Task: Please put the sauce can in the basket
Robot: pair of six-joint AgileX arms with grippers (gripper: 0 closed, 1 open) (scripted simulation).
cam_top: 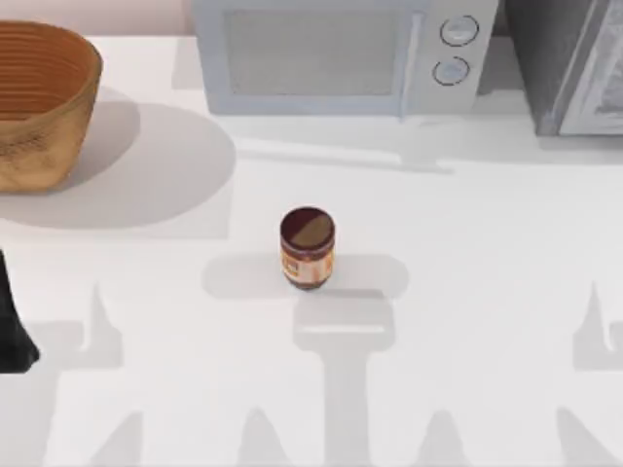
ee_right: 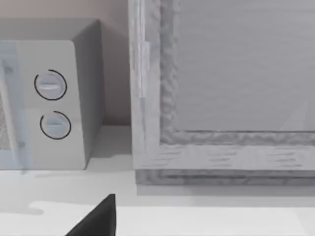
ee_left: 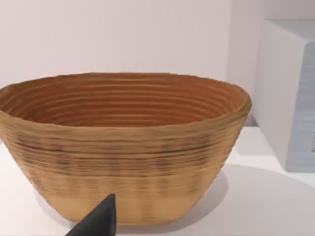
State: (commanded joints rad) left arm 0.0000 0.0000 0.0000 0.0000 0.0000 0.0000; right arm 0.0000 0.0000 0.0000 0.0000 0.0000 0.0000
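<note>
The sauce can (cam_top: pixel 308 247) stands upright near the middle of the white table, with a maroon-and-tan top and an orange-brown label. The woven wicker basket (cam_top: pixel 39 107) sits at the back left corner, and its ribbed inside is bare in the left wrist view (ee_left: pixel 123 105). A dark part of my left arm (cam_top: pixel 12 326) shows at the table's left edge, well left of the can and in front of the basket. A dark tip of my left gripper (ee_left: pixel 98 221) points toward the basket. A dark tip of my right gripper (ee_right: pixel 98 216) faces the appliances at the back right.
A grey microwave (cam_top: pixel 336 53) with two round knobs (cam_top: pixel 456 49) stands along the back edge behind the can. A second grey appliance (cam_top: pixel 574 63) stands at the back right. Open tabletop lies between the can and the basket.
</note>
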